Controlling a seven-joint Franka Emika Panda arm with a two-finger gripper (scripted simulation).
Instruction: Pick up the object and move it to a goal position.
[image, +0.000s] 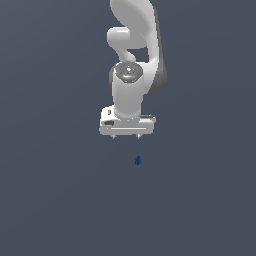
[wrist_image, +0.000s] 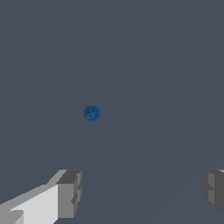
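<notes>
The object (image: 138, 160) is a tiny dark blue teardrop-shaped blob lying on the flat grey ground, below the arm in the exterior view. In the wrist view it shows as a small round blue spot (wrist_image: 92, 113). My white gripper (image: 126, 136) hangs above it and a little toward the exterior view's left, apart from it. In the wrist view the gripper (wrist_image: 140, 190) is open, its two grey fingertips (wrist_image: 70, 192) spread wide with nothing between them.
The grey ground (image: 60, 200) stretches flat all around. The white arm (image: 132, 60) rises above the gripper toward the top of the exterior view.
</notes>
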